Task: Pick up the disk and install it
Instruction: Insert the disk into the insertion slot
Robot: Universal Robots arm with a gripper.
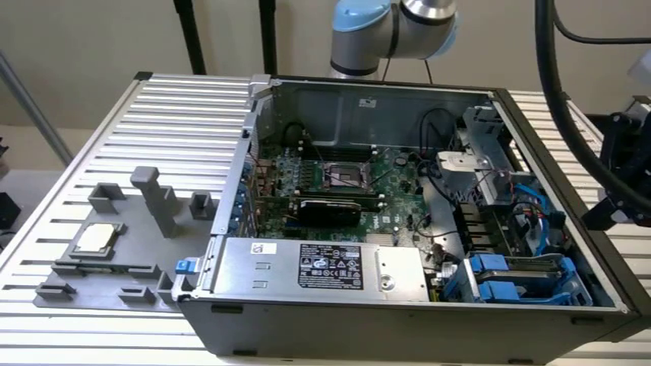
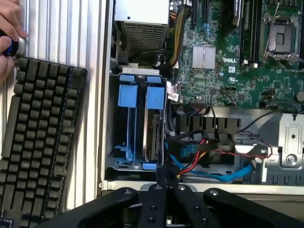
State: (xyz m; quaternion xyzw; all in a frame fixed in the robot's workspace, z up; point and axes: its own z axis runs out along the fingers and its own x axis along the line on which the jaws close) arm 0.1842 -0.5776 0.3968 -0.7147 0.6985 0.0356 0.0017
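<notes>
Drive bay, open case [image 1: 407, 328]: we see the disk [image 2: 155, 137] standing on edge in its blue carrier, seated in one slot of the cage [image 2: 110, 142] at a corner of the case, near the motherboard [image 2: 228, 52]. The gripper [image 2: 167, 180] hangs just beside the cage's end, its fingers drawn together with nothing between them that we can make out. Outside the case a keyboard [image 2: 42, 137] lies on the slatted table [image 1: 102, 137], a hand [image 2: 9, 23] near one end.
</notes>
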